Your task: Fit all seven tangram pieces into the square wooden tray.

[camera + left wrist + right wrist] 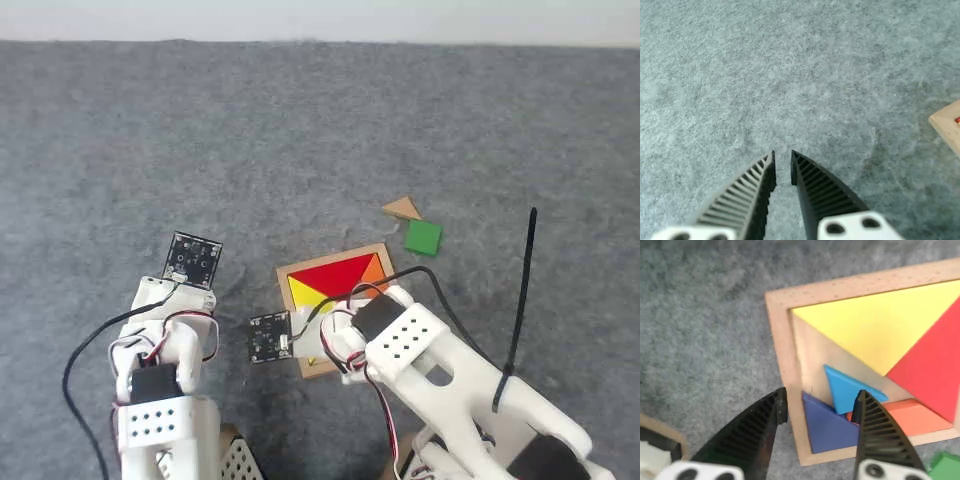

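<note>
From above, my right arm (400,345) covers the near corner of the tray (332,257) — what lies there I cannot see. In the right wrist view a finger (880,435) of the right end effector (822,391) hides part of the orange piece (920,420), and the green piece (946,466) is cut off at the picture's corner. The left wrist view cuts the tray (946,125) at its edge — the red sliver (957,120) there is too small to tell.
</note>
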{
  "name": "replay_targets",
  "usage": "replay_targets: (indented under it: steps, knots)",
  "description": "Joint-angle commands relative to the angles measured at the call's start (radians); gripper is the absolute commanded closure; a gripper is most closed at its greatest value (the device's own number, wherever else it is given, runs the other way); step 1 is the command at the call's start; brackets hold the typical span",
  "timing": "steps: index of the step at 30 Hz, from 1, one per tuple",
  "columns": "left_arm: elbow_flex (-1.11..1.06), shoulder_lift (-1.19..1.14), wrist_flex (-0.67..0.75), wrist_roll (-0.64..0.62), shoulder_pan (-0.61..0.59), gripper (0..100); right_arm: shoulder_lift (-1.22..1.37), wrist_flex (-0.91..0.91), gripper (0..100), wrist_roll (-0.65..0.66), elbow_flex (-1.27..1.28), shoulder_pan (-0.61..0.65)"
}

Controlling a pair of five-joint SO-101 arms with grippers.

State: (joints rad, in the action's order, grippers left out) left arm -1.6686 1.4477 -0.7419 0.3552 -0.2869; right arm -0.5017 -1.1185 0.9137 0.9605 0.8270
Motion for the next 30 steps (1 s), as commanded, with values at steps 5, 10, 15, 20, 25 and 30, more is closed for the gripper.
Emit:
replay_targets:
  steps: [5,10,15,20,25,30]
  knots:
    - [0.008,0.015,-0.003,0.006,-0.006,95,0.101,0.127,77.5,0.014,-0.009,-0.084]
    - [0.008,0.015,-0.003,0.006,-0.006,95,0.228,0.176,77.5,0.023,-0.026,-0.113]
    - [0.008,0.015,-0.003,0.006,-0.006,95,0.245,0.156,77.5,0.037,-0.060,-0.114]
    - [0.008,0.015,-0.003,0.006,-0.006,95,0.246,0.127,73.8,0.046,-0.061,-0.131]
    - [0.008,0.015,-0.003,0.006,-0.006,95,0.209,0.081,74.4,0.046,-0.086,-0.140]
    - [0.008,0.015,-0.003,0.006,-0.006,95,0.171,0.054,74.2,0.046,-0.104,-0.140]
